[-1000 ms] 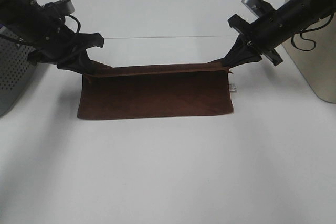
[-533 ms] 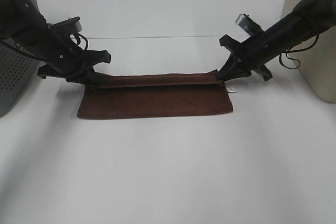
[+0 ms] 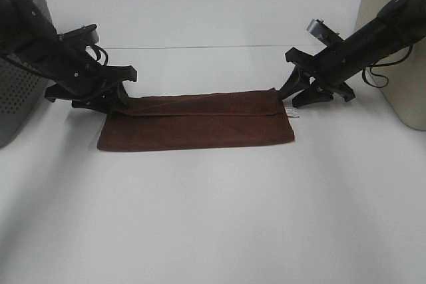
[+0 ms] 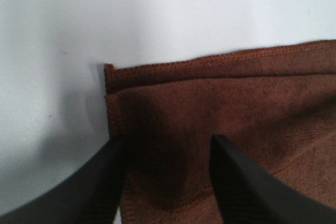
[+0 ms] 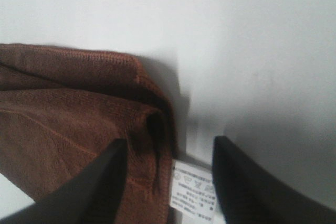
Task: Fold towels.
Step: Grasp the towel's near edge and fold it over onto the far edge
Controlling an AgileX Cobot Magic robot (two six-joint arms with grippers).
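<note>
The dark reddish-brown towel (image 3: 200, 124) lies flat on the white table, folded in half with its doubled far edge towards the back. Its white tag (image 3: 291, 111) sticks out at the right far corner. My left gripper (image 3: 118, 103) is low at the towel's left far corner. In the left wrist view the left gripper (image 4: 168, 182) is open, with the towel (image 4: 236, 98) lying between its fingers (image 4: 100, 182). My right gripper (image 3: 293, 98) is at the right far corner. In the right wrist view the right gripper (image 5: 173, 182) is open over the towel corner (image 5: 79, 108) and the tag (image 5: 191, 190).
A grey perforated bin (image 3: 16, 84) stands at the left edge behind my left arm. A beige box (image 3: 399, 64) stands at the right edge behind my right arm. The white table (image 3: 213, 217) stretches out in front of the towel.
Both grippers lowered the lifted far edge of the towel onto the table and opened. The towel now lies flat, and the right gripper is still at its right far corner.
</note>
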